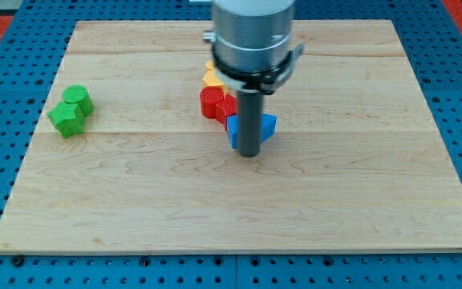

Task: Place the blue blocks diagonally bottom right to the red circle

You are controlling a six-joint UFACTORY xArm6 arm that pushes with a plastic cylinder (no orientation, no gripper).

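My tip (249, 154) rests on the wooden board (359, 185) just below the blue blocks. The rod hides the middle of the blue blocks (268, 127), which show on both sides of it; their shapes are unclear. The red circle (211, 102) lies up and to the left of them, with a second red block (227, 107) touching it on its right. The blue blocks sit at the lower right of the red pair, touching or nearly touching it.
Yellow and orange blocks (212, 78) sit just above the red ones, partly hidden by the arm. Two green blocks (71, 110) lie together near the view's left edge of the board.
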